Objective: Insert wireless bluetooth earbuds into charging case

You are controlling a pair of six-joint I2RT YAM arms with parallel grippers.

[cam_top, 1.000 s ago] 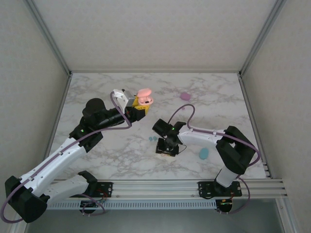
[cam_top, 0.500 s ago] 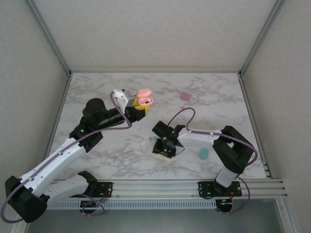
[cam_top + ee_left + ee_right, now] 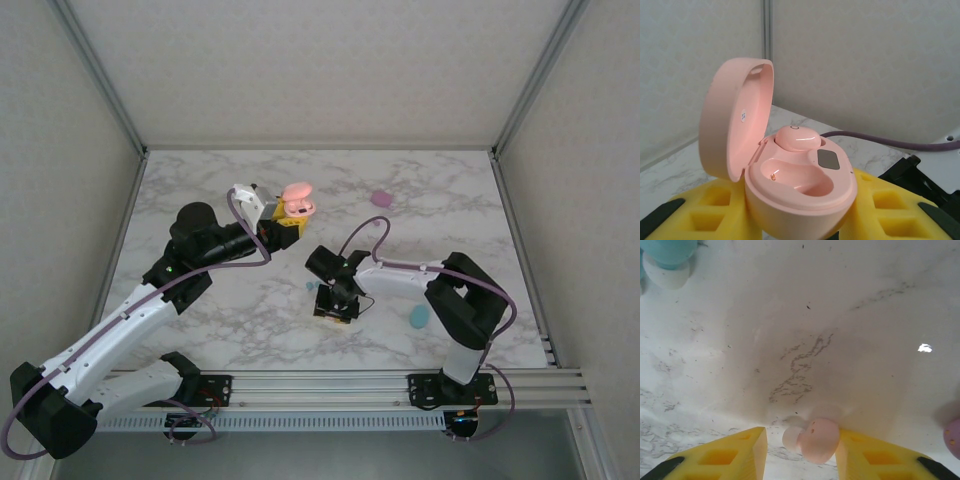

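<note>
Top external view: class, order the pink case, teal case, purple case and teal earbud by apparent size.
1. pink case: open and held up nearer the camera, which flatters it.
2-3. teal case and purple case: too alike to rank.
4. teal earbud.

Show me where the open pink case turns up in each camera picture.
Top external: pink charging case, upper middle, held by the left gripper.
Left wrist: centre, close up, lid open, between yellow jaws.
Right wrist: a loose pink earbud lies between its jaws.
Shared landmark: the marble table.
</note>
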